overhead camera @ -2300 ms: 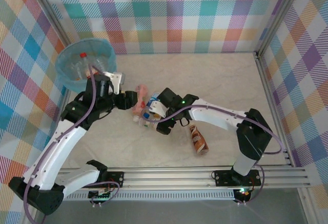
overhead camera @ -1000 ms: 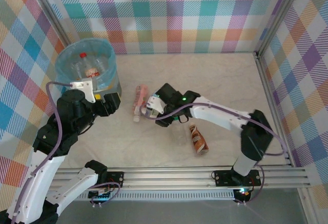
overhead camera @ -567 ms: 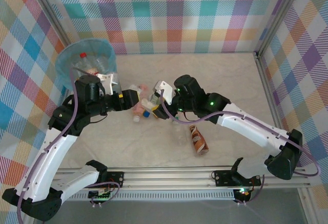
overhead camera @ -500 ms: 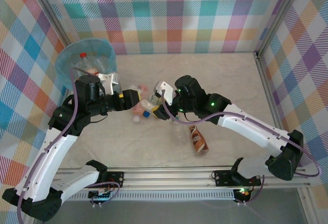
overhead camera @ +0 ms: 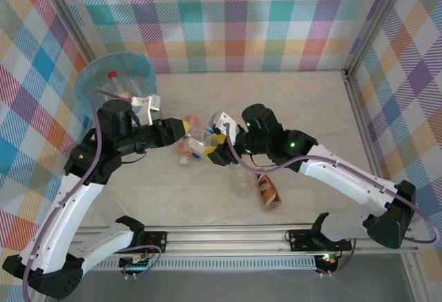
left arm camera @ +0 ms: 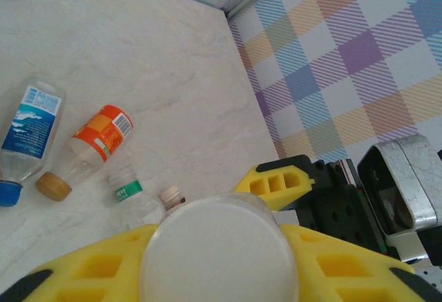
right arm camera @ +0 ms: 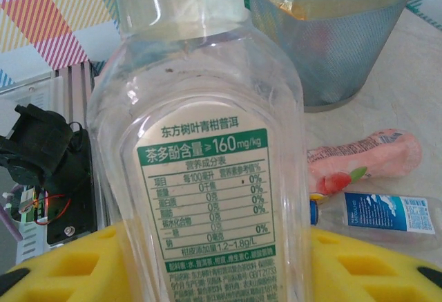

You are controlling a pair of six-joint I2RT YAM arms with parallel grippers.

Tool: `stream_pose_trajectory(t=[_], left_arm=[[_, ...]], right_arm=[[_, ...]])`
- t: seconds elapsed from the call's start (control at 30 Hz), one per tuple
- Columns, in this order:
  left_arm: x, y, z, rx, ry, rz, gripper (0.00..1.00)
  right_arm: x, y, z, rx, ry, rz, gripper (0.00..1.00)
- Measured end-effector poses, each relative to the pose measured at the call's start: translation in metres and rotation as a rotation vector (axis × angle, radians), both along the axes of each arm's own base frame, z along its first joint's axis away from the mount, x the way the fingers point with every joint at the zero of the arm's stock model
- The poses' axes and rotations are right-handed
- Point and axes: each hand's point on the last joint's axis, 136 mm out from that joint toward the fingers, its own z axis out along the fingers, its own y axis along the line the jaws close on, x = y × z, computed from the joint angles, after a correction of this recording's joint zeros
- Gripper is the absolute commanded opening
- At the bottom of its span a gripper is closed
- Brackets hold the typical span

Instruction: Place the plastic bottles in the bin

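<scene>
Mid-air handover above the surface point(overhead camera: 297, 101): a clear bottle point(right arm camera: 200, 143) with a green-and-white label hangs between two robot arms, gripped from both sides. The right pincer point(right arm camera: 207, 267) is clenched around the labelled body, its yellow fingers point(right arm camera: 69, 267) pressing in on either flank. The left pincer point(left arm camera: 217, 247) takes the bottle's round far end, its jaws drawn in against the plastic and apparently grasping it too. The double hold looks deliberate. The bin point(right arm camera: 338, 53), lined with a blue bag and already holding a few bottles, stands at the far left of the surface, closer to the left arm than to the right. The bottle is therefore probably being passed across for the drop. Below the pair, a pink bottle point(right arm camera: 366, 158) and a blue-labelled bottle point(right arm camera: 376, 220) lie on their sides not far from the bin. A brown bottle point(overhead camera: 266, 189) lies apart, nearer the right arm, and all three wait to be collected.
</scene>
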Motion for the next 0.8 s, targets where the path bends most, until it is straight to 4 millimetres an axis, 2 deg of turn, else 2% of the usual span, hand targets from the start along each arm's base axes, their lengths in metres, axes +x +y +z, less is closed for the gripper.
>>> stream_pose_trajectory(t=[0.03,0.1,0.2,0.3,0.37,0.43,0.53,0.6,0.7,0.8], left_arm=[[0.0,0.0,0.0,0.0,0.002,0.0,0.18],[0.0,0.001,0.0,-0.004,0.006,0.007,0.0],[0.003,0.005,0.002,0.006,-0.002,0.036,0.0],[0.011,0.017,0.015,0.029,-0.04,0.116,0.0],[0.017,0.027,0.035,0.049,-0.094,0.181,0.0],[0.025,0.041,0.063,0.084,-0.171,0.256,0.0],[0.039,0.065,0.119,0.141,-0.32,0.387,0.0],[0.049,0.081,0.144,0.198,-0.386,0.472,0.0],[0.07,0.107,0.169,0.307,-0.441,0.598,0.0],[0.091,0.133,0.174,0.399,-0.443,0.706,0.0]], right_arm=[[0.0,0.0,0.0,0.0,0.0,0.0,0.56],[0.0,0.0,0.0,0.001,0.001,-0.003,0.69],[0.002,0.0,0.001,0.002,-0.002,-0.01,0.87],[0.006,0.0,0.014,0.024,-0.007,-0.039,0.94],[0.01,0.001,0.03,0.05,-0.022,-0.057,0.96],[0.013,0.004,0.051,0.088,-0.037,-0.07,0.97],[0.022,0.013,0.092,0.165,-0.059,-0.089,0.98],[0.028,0.02,0.111,0.2,-0.057,-0.099,0.98],[0.038,0.034,0.134,0.235,-0.037,-0.109,0.97],[0.045,0.047,0.138,0.226,0.003,-0.107,0.97]])
